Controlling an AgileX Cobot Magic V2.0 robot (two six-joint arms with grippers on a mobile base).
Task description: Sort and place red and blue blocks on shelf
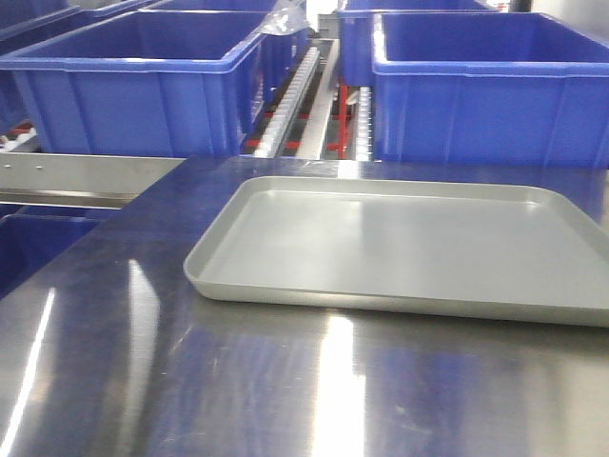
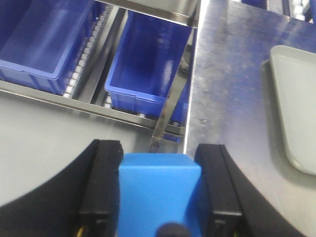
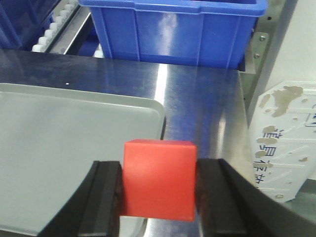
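The left claw (image 2: 159, 165) is closed on the blue block (image 2: 158, 197), its two black fingers (image 2: 101, 187) pressed flat against opposite sides. The block is a plain matte cube with sharp edges, held in the air. In the left wrist view it lines up with the left edge of the shiny steel table (image 2: 232, 98), and the shelf's brushed-steel rail (image 2: 59, 96) and white rollers (image 2: 81, 64) lie beyond it.

The right claw (image 3: 159, 170) grips the red block (image 3: 159, 180) the same way, one black finger (image 3: 215, 197) on each side. This cube is bright red, matte and unmarked. It hangs over the tabletop (image 3: 197, 98), just off the rounded corner of the shallow grey tray (image 3: 59, 138).

In the front view, the shelf rail (image 1: 76, 176) with its small screws runs along the left. Behind it stands a large blue plastic bin (image 1: 133, 86), then a roller track (image 1: 295, 95), then a second bin (image 1: 485, 95). The smooth tray (image 1: 400, 238) with a raised rim lies flat on the reflective table (image 1: 190, 381).

A white printed sheet (image 3: 286, 133) stands at the far right in the right wrist view.
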